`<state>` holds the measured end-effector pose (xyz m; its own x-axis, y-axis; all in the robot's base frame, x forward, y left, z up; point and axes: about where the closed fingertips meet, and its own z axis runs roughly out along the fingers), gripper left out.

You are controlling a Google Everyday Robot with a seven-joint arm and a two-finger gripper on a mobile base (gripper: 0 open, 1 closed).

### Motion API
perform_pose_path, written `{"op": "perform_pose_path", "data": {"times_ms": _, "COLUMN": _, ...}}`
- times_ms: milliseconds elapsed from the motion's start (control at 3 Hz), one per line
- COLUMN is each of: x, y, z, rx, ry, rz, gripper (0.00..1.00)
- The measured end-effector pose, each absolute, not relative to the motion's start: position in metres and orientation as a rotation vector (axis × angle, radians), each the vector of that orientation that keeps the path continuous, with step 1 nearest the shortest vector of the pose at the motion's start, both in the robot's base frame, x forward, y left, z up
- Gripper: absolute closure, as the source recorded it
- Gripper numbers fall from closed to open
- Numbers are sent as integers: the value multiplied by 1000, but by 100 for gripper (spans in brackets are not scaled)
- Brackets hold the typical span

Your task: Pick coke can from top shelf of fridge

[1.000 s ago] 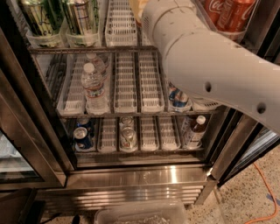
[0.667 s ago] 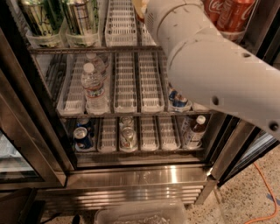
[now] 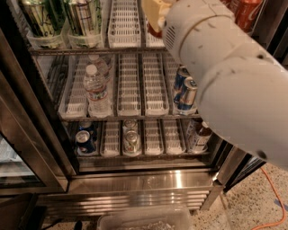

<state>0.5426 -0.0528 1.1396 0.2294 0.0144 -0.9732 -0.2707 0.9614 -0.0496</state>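
A red coke can with white script stands at the right end of the top shelf, partly hidden behind my white arm. My gripper shows as a yellowish part at the top edge, reaching into the top shelf left of that can. A small red patch shows just below the gripper; I cannot tell what it is. The fridge stands open in front of me, with wire shelves and white lane trays.
Tall green-and-silver cans stand at the top left. Water bottles and blue-and-silver cans are on the middle shelf, and small cans on the lowest. A clear plastic bin lies on the floor in front, with an orange cable at the right.
My arm has shifted to the right and back towards me, covering more of the red coke can. A red patch now shows under the gripper.
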Motion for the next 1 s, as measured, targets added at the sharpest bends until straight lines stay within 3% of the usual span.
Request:
{"op": "perform_pose_path", "data": {"times_ms": 667, "x": 492, "y": -62, "z": 1090, "rx": -277, "ry": 1459, "rz": 228, "gripper": 100}}
{"op": "perform_pose_path", "data": {"times_ms": 1000, "x": 492, "y": -61, "z": 1090, "rx": -277, "ry": 1459, "rz": 228, "gripper": 100}}
